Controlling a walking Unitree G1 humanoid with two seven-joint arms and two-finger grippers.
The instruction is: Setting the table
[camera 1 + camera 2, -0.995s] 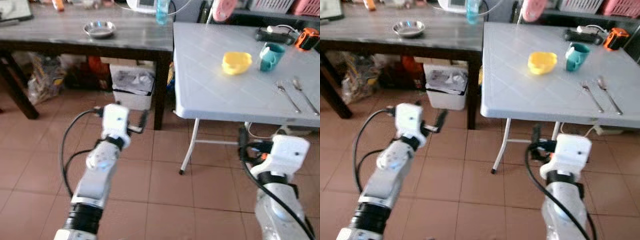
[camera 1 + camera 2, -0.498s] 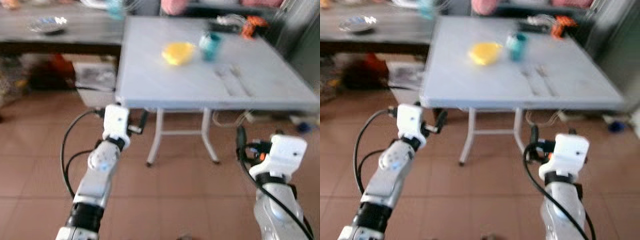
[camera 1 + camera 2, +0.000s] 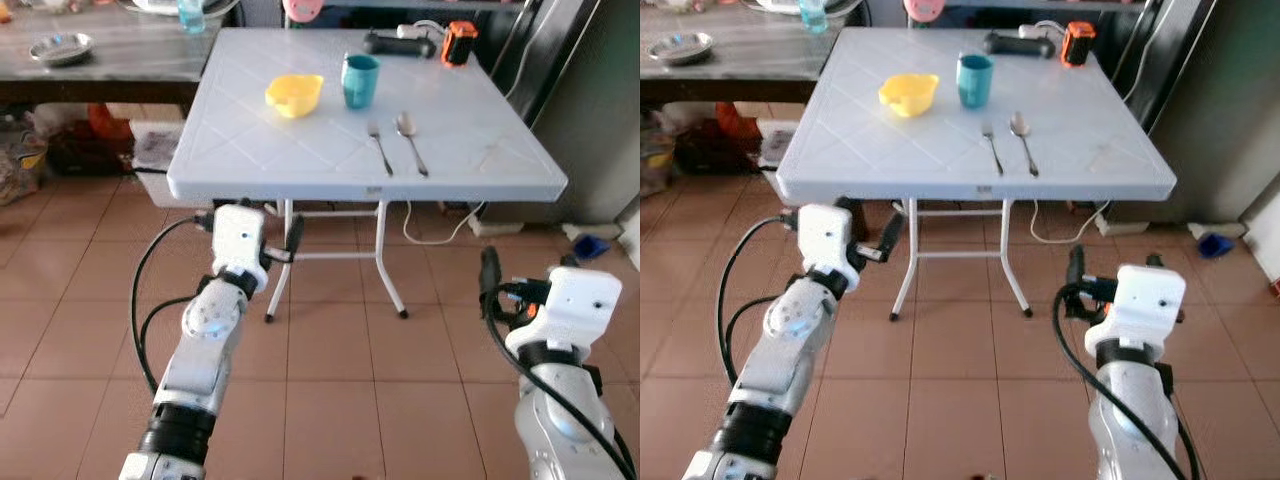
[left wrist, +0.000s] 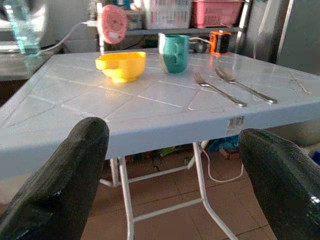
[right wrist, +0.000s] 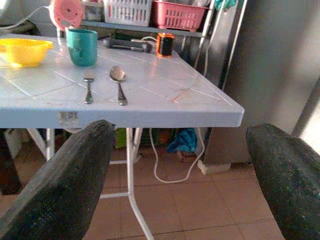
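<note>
I stand before the white table [image 3: 300,150], my two arms raised over the tiled floor [image 3: 340,360], short of its near edge. My left gripper [image 4: 170,195] has its fingers spread apart and holds nothing; my right gripper [image 5: 180,195] is spread the same way, also with nothing in it. On the table, the yellow bowl [image 3: 294,94] sits at far left with the teal cup [image 3: 360,80] just beside it on the right; I cannot see inside either one well, they look empty. Nearer, right of centre, the fork [image 3: 379,146] and spoon [image 3: 410,141] lie side by side, apart. The near left part of the tabletop is bare.
</note>
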